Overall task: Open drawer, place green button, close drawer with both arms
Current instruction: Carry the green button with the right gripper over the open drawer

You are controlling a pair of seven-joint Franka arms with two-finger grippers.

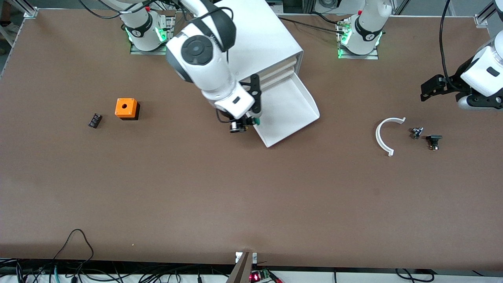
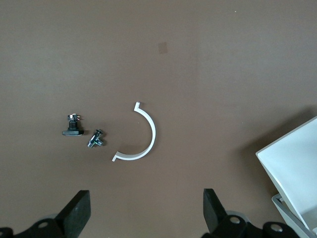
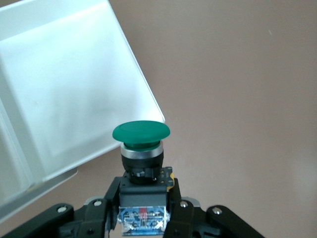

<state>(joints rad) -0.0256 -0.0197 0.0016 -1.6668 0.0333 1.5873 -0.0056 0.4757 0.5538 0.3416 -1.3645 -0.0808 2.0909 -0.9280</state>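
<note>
Landmark is the cabinet (image 1: 259, 43), white box at the robots' edge of the table, between the two bases. The drawer (image 1: 289, 112), its lowest one, is pulled out toward the front camera, bare white floor showing in the front view and the right wrist view (image 3: 64, 89). Right gripper (image 1: 245, 125) is in the air just beside the drawer's side wall, on the right arm's side of the cabinet, over bare table at the drawer's edge; jaws clenched on the button (image 3: 141, 148), green cap up and pointing away from the wrist, blue-black body between the fingers (image 3: 111, 198). In the front view the button (image 1: 255, 121) shows only as a green bit by the drawer wall. Left gripper (image 1: 430, 89) waits well apart from the cabinet toward the left arm's end of the table, jaws released and wide, nothing between them; its fingers (image 2: 79, 208) frame the table in the left wrist view. Between that gripper and the cabinet lie a white half-ring (image 1: 385, 135), a small metal part (image 1: 416, 132) and a small black part (image 1: 433, 140). Toward the right arm's end from the cabinet: an orange cube (image 1: 126, 108) with a hole, then a small dark part (image 1: 94, 120).
</note>
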